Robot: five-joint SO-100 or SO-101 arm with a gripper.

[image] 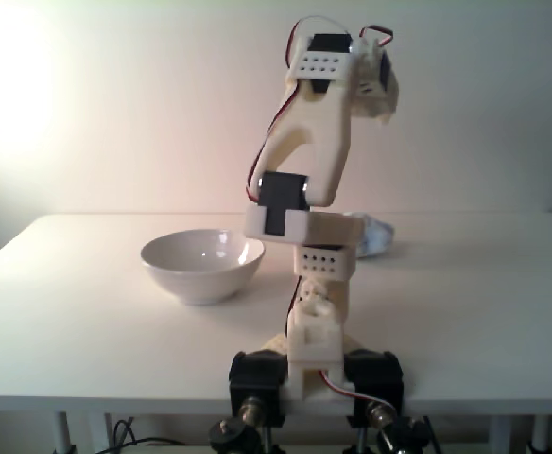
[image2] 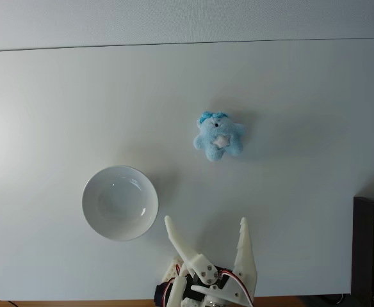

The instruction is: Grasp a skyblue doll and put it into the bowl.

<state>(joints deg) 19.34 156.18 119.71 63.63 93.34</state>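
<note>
At the near edge in a fixed view we see the tool spread wide, gripping nothing. Left of it sits the glossy white bowl, and farther off the table bears the skyblue doll, pale fuzzy plush with a whitish belly patch and a brighter blue tuft.
</note>
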